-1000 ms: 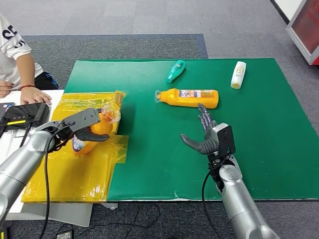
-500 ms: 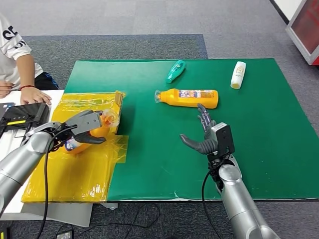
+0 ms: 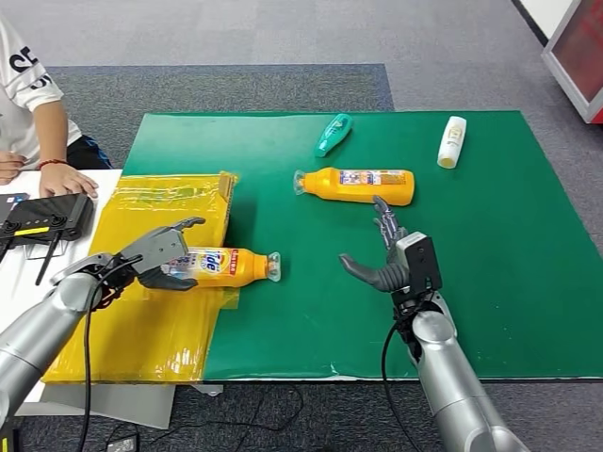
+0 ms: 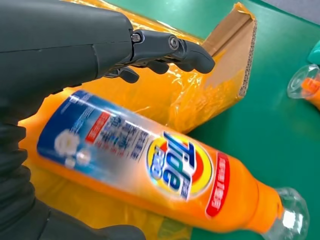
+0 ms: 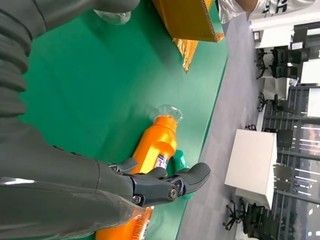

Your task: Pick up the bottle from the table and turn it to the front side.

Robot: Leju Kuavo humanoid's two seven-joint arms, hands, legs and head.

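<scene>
Two orange detergent bottles lay on your bench. The nearer Tide bottle [image 3: 226,266] lay on its side at about 9 o'clock from the bench's middle, its body on the yellow plastic sheet [image 3: 142,330] and its clear cap just over the sheet's edge, above the green mat [image 3: 497,264]. In the left wrist view its logo label [image 4: 177,167] faced up. Your left hand [image 3: 160,252] sat at the bottle's base end with its fingers spread around it, the upper ones arched above the label and clear of it; whether the thumb below touched the bottle, you could not tell from these views. A strip of cardboard [image 4: 230,37] showed at the far edge of the sheet. Your right hand [image 3: 387,254] hovered spread and empty at about 6 o'clock from the second orange bottle [image 3: 355,185], close to it but apart. At 12 o'clock lay a teal bottle [image 3: 332,134], at 2 o'clock a white bottle [image 3: 450,141]. A person's hand [image 3: 64,179] rested at 10 o'clock, beside a black device [image 3: 42,218].
</scene>
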